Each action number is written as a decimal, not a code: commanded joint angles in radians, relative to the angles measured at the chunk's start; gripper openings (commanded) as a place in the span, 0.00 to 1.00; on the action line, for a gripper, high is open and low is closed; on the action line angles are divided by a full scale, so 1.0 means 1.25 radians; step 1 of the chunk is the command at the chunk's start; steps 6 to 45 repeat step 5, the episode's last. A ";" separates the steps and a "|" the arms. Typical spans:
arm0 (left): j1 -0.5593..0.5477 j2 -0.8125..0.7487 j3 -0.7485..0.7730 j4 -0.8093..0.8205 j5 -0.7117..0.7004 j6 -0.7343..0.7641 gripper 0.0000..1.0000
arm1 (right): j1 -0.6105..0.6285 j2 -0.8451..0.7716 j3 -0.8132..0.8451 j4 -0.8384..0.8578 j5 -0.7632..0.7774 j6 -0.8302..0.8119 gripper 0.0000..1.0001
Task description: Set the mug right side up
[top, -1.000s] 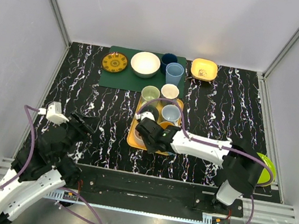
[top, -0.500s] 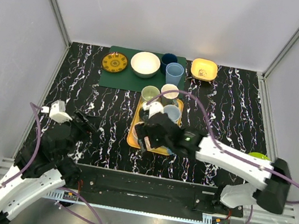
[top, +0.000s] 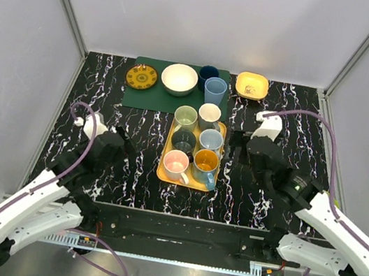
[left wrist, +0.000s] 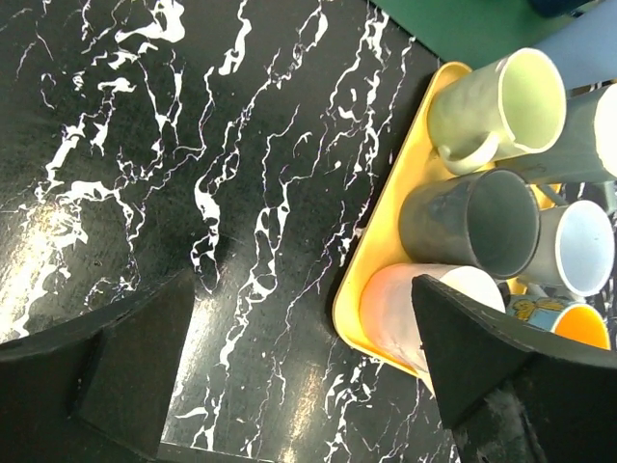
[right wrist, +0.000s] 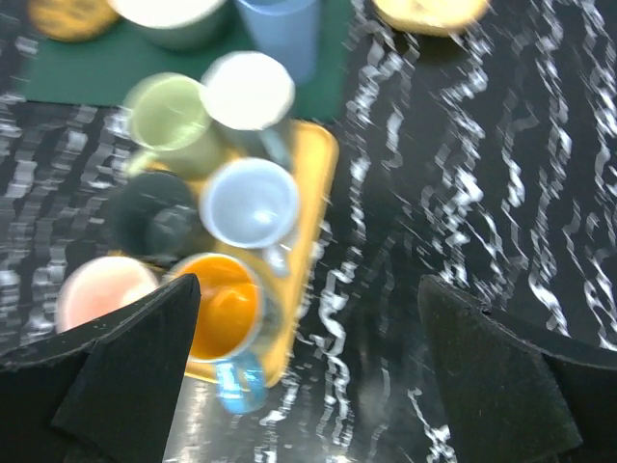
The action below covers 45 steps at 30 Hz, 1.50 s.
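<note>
"Looking for the mug; where is it?"

"Six mugs stand on the yellow tray [top: 163, 166] in the middle of the table [top: 104, 107]; every one has its mouth upward; at the far end a green mug [top: 186, 117] and a cream mug [top: 209, 115], in the middle a grey mug [top: 184, 141] and a pale blue mug [top: 210, 140], nearest the arms a pink mug [top: 176, 163] and an orange-lined mug [top: 204, 161] with a blue handle; which one is meant, I cannot tell."

"And the tools?"

"The left tool [top: 118, 142] hangs over bare table just left of the tray, fingers spread wide, holding nothing; its wrist view shows the pink mug close to one finger; the right tool [top: 234, 148] hangs just right of the tray, also released and empty."

"Touching anything?"

"Neither tool touches a mug or the tray; the right wrist view is blurred."
</note>
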State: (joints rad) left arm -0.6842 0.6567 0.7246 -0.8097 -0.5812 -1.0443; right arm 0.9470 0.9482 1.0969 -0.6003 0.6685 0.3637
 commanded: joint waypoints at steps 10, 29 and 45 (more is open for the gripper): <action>0.000 0.005 0.008 0.120 0.083 0.090 0.97 | -0.065 -0.109 -0.142 0.033 0.019 0.061 1.00; 0.000 0.005 0.008 0.120 0.083 0.090 0.97 | -0.065 -0.109 -0.142 0.033 0.019 0.061 1.00; 0.000 0.005 0.008 0.120 0.083 0.090 0.97 | -0.065 -0.109 -0.142 0.033 0.019 0.061 1.00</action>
